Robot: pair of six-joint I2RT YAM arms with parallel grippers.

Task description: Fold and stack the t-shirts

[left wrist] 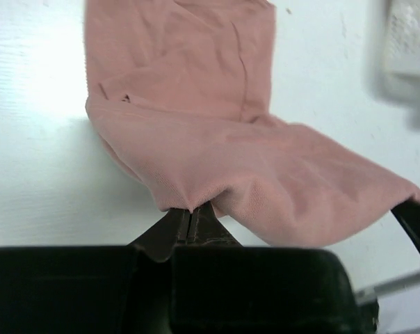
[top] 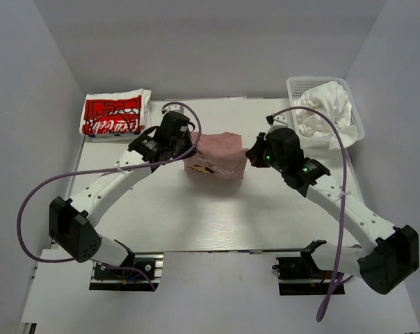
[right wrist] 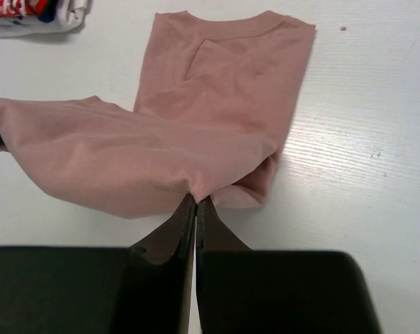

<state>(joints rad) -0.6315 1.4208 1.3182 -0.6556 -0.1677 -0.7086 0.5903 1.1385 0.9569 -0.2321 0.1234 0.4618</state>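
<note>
The dusty-pink cotton t-shirt (top: 217, 154) sits just toward 12 o'clock from the centre of the white table (top: 196, 223). It is narrowed to a strip, with its collar end flat on the surface and its other end raised in a sagging span between the arms. The left gripper (left wrist: 190, 214) is clamped tight on one corner of that raised edge. The right gripper (right wrist: 196, 202) is pinched closed on the other, and each holds only a small nip of cloth. This looks like the cross-fold, bringing the hem over toward the collar. The thin bite is the main risk: a tug from either arm could pull a corner free and drop the span in a heap. If one arm travels further than the other, the edge would land skewed. Pulling the span taut could also drag or wrinkle the flat layer beneath. At 10 o'clock a folded white t-shirt with a red logo print (top: 114, 115) waits as the stack base. At 2 o'clock crumpled plain white t-shirts (top: 325, 108) fill a white plastic mesh basket (top: 314, 81), well clear of the fold.
</note>
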